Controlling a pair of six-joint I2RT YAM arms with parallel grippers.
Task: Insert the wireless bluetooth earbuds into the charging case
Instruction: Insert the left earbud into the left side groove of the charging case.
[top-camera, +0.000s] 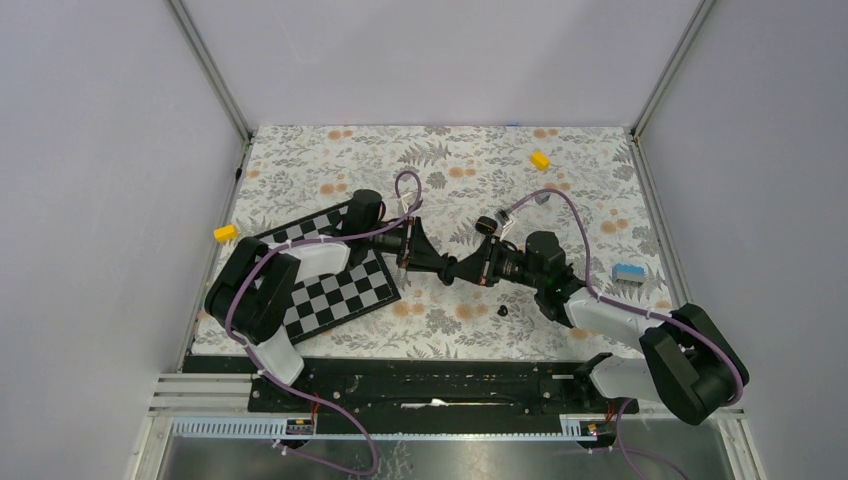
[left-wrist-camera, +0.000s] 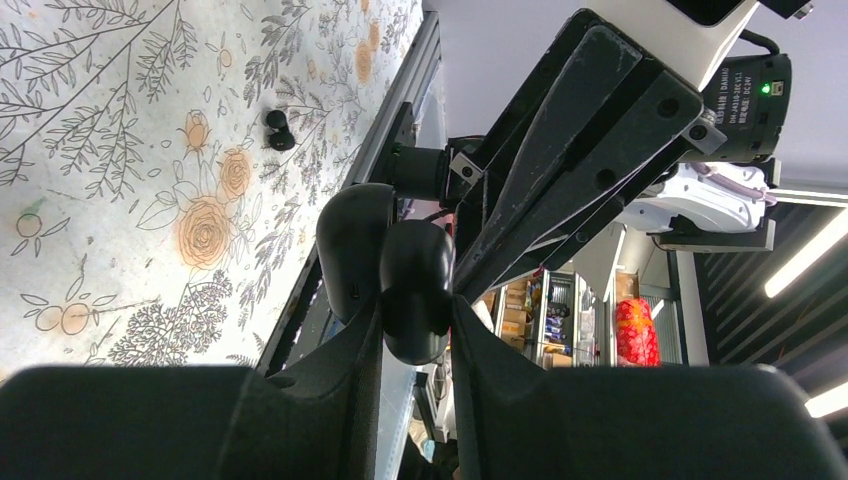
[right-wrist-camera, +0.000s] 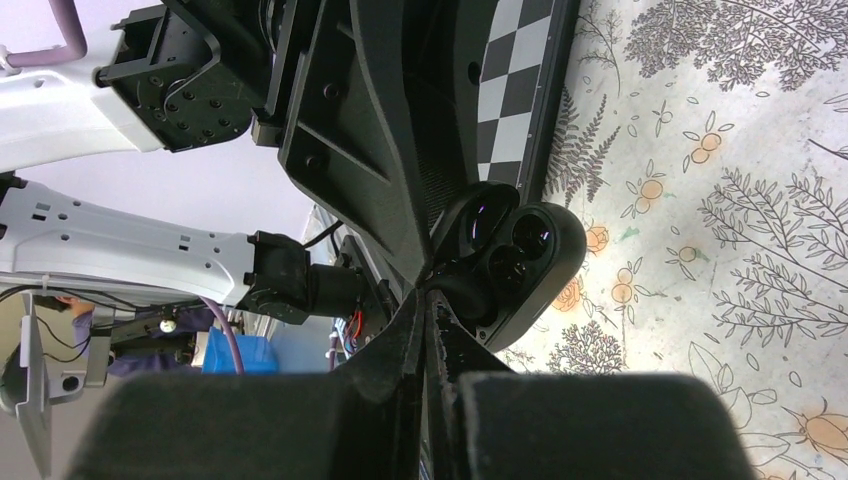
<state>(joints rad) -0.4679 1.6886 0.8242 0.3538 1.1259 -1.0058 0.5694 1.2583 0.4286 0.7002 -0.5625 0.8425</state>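
One bud (top-camera: 503, 311) lies loose on the bench (top-camera: 600, 190), just beside the case (left-wrist-camera: 415, 290), on its near side toward the arm bases and a bit to the right. Case is off the bench, clamped across its body by the left jaws, lid swung open to one side. Right jaws sit directly opposite the case, tips at its rim and closed or nearly so. Can't tell if a bud is nipped between them.

Key relation: the case's open face with its wells points straight at the right jaws, so the insertion axis runs along the line between the two wrists. Wells look dark and glossy, and I can't tell if either is filled. Second bud not identifiable.

Right arm (top-camera: 600, 315) is nearer the loose bud, so I judge it does the fetching while the left only presents the case. Likely needs a short drop down and toward the bases from the case. Risk: a tiny round bud can roll or slip from the jaws.
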